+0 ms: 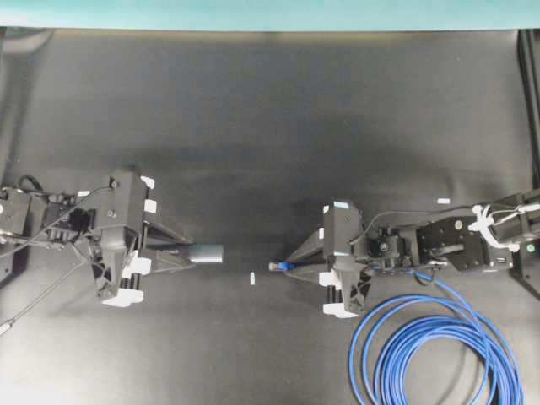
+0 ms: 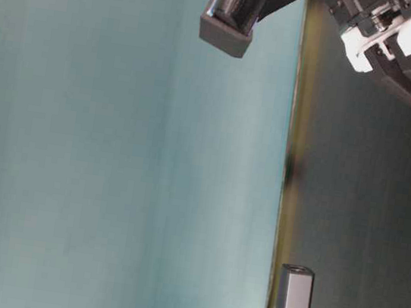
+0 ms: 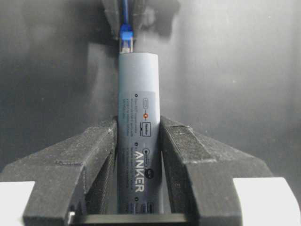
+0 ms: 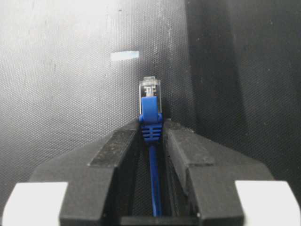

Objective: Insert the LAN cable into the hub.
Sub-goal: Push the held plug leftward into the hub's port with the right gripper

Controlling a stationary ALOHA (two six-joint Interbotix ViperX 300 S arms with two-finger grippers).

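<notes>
The hub (image 1: 208, 252) is a slim grey bar with print on it, and my left gripper (image 1: 189, 256) is shut on its rear part. Its free end points right, toward the other arm. From the left wrist, the hub (image 3: 138, 94) stands between the fingers of the left gripper (image 3: 138, 126), with the plug (image 3: 125, 40) just beyond its tip. My right gripper (image 1: 292, 265) is shut on the LAN cable at its blue boot (image 4: 150, 128). The clear plug (image 4: 150, 89) sticks out ahead. A gap separates the plug (image 1: 281, 265) from the hub. At table level the hub (image 2: 294, 298) shows, but not the plug.
The rest of the blue cable lies wound in loops (image 1: 439, 350) at the front right, under the right arm. A small white tape mark (image 1: 252, 278) sits on the black mat between the two grippers, and another (image 1: 443, 201) lies at the right.
</notes>
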